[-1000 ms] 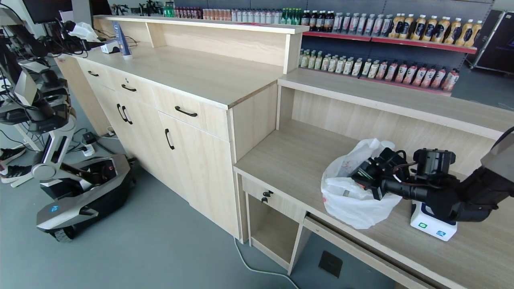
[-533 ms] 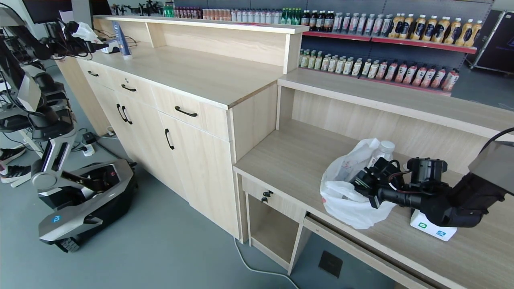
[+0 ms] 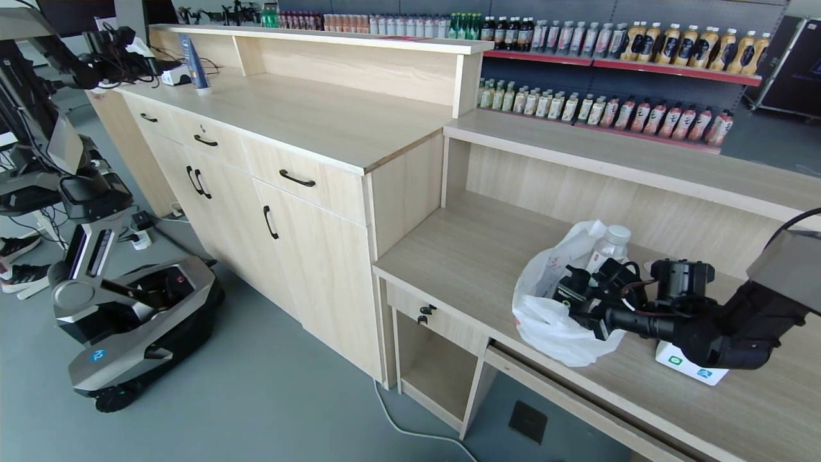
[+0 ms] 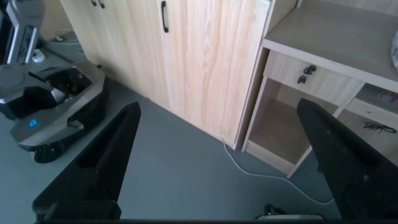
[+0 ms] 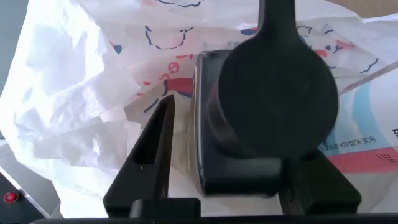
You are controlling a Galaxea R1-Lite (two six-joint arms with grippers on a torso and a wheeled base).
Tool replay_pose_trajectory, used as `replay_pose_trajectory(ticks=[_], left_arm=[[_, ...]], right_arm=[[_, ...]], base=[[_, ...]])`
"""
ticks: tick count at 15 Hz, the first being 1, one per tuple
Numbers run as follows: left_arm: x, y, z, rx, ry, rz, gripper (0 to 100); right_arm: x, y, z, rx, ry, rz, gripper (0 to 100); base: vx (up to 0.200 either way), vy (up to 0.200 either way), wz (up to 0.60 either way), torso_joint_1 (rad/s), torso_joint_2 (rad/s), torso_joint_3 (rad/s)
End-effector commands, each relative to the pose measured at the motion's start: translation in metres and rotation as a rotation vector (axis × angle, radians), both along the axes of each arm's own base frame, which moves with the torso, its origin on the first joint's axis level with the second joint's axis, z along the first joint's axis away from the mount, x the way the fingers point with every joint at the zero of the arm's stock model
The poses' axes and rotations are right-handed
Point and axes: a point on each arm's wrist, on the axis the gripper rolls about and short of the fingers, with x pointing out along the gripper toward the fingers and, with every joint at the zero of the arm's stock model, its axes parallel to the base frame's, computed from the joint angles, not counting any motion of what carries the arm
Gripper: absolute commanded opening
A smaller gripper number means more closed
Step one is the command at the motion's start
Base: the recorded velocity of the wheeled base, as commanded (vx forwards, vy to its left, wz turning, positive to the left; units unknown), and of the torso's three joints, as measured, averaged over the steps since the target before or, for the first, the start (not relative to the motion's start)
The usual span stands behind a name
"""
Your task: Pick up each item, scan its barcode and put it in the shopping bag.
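The left gripper (image 4: 219, 106) hangs over grey floor, jaws spread wide. At four o'clock in the head view, a crinkled white plastic bag (image 3: 551, 327) sits on the wooden counter (image 3: 462, 256), a white-capped bottle (image 3: 612, 239) at its one. The right arm lies level, its gripper (image 3: 571, 294) in the bag's mouth, jaws parted around a dark boxy item (image 5: 249, 149).

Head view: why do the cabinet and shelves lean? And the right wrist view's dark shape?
Head view: likely a wide lens splays cabinet and bottle shelves. Right wrist view: a dark round item close up hides part of the shopping bag.
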Motion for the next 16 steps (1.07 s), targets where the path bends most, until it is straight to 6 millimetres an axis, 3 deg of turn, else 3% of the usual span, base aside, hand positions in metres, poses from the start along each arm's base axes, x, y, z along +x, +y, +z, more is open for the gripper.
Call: replay_pose_trajectory(ticks=[1,4,5,6,11,14,16], left_arm=[[0.000,0.000,0.000,-0.001,-0.001,-0.001,100],[0.000,0.000,0.000,0.001,-0.001,0.001,100],[0.000,0.000,0.000,-0.001,-0.001,0.001,100],[0.000,0.000,0.000,-0.001,-0.001,0.001,100],[0.000,0.000,0.000,-0.001,-0.001,0.001,100],[0.000,0.000,0.000,-0.001,-0.001,0.001,100],[0.000,0.000,0.000,0.001,-0.001,0.001,100]], right_arm=[[-0.003,-0.002,0.019,0.035,-0.021,-0.022,100],[-0.017,-0.006,0.072,0.145,-0.077,-0.078,100],[-0.035,-0.010,0.099,0.199,-0.092,-0.110,100],[-0.049,-0.015,0.114,0.212,-0.102,-0.130,100],[-0.109,-0.039,0.165,0.157,-0.247,-0.228,100],[-0.128,-0.062,0.190,0.002,-0.395,-0.326,100],[-0.132,-0.062,0.215,0.019,-0.457,-0.392,100]], base=[[0.000,0.000,0.00,0.000,0.00,0.000],[0.000,0.000,0.00,0.000,0.00,0.000],[0.000,0.000,0.00,0.000,0.00,0.000],[0.000,0.000,0.00,0.000,0.00,0.000],[0.000,0.000,0.00,0.000,0.00,0.000],[0.000,0.000,-0.20,0.001,0.00,0.001],[0.000,0.000,-0.60,-0.002,0.00,0.002]])
